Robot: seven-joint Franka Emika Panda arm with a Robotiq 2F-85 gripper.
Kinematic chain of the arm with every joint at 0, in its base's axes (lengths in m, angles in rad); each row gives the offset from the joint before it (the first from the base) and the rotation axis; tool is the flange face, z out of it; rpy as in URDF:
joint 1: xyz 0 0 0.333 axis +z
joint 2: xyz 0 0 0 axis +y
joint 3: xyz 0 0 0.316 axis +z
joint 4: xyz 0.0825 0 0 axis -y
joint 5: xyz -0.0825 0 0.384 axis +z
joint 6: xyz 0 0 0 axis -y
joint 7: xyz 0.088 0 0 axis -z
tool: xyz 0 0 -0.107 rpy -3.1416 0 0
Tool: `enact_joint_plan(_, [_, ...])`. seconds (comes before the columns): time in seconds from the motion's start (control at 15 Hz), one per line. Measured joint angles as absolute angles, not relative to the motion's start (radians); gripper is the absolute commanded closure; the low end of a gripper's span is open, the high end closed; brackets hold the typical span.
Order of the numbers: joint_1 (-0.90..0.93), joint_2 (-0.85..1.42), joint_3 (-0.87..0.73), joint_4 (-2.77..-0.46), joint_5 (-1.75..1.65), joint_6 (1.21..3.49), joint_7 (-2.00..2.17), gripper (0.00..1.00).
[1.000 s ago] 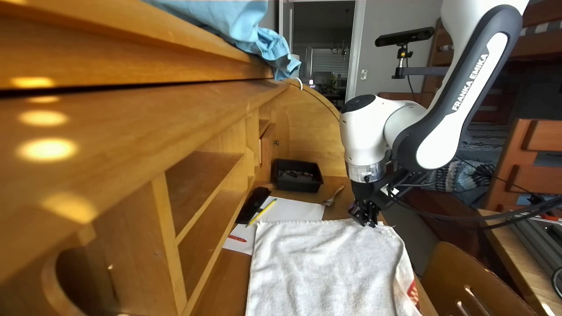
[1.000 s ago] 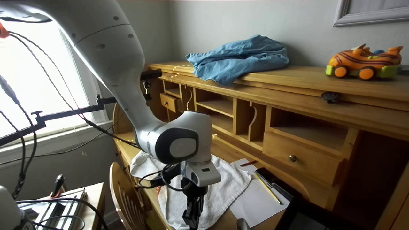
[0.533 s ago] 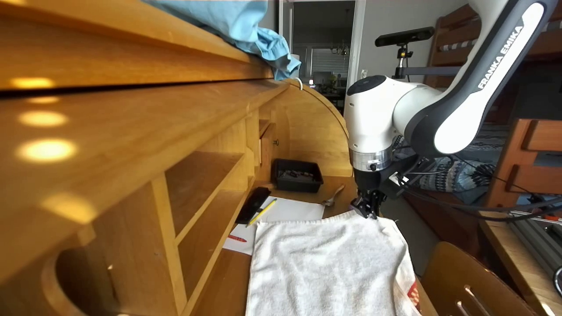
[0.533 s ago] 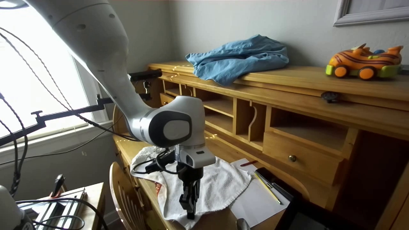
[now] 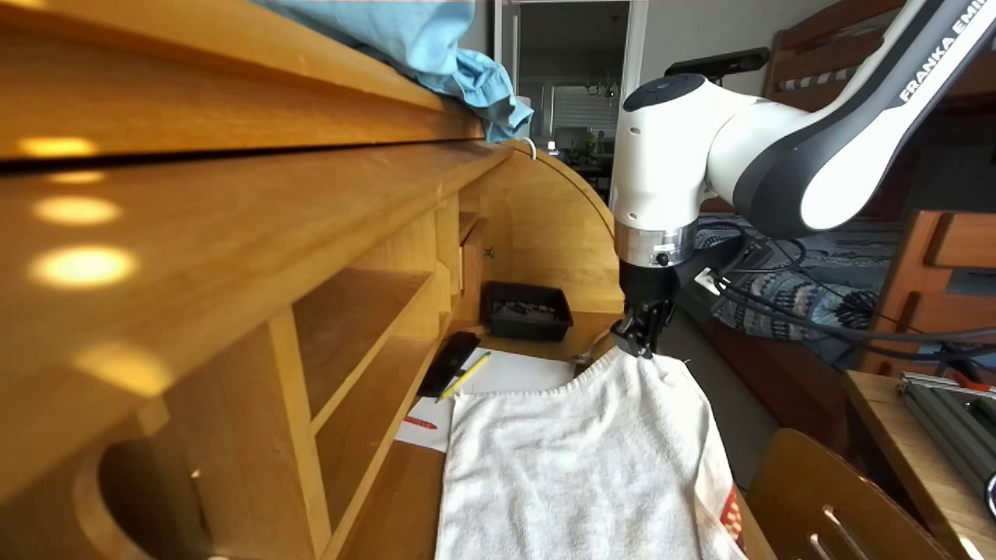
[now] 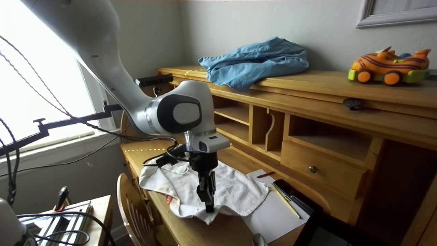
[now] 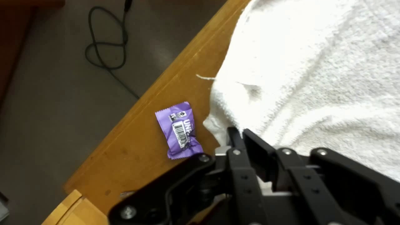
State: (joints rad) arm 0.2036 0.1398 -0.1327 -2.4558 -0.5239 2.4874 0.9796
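Raised since the earlier frame: the jaws and, clenched between them, one edge of the towel (image 5: 576, 467), the remainder spread across the worktop (image 6: 227, 232). Sound handling calls for slow lifting — sideways dragging could disturb the purple packet (image 7: 179, 131) near that edge or, farther off, the paper (image 5: 529, 375) partly under the towel.

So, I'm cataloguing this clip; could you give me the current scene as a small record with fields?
Gripper: closed on the white towel, near a corner
Towel: raised at the grip, mostly lying on the desk
Nearby: purple packet, apart from the towel
On white paper: yellow pencil, red crayon
Black tray: contents too small to identify
Upper ledge: blue cloth, orange toy car
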Motion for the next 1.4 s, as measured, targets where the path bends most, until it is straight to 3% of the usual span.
enact_joint_plan(1.4, [0.188, 0.14, 0.018, -2.301, -0.558, 2.488, 0.795, 0.98])
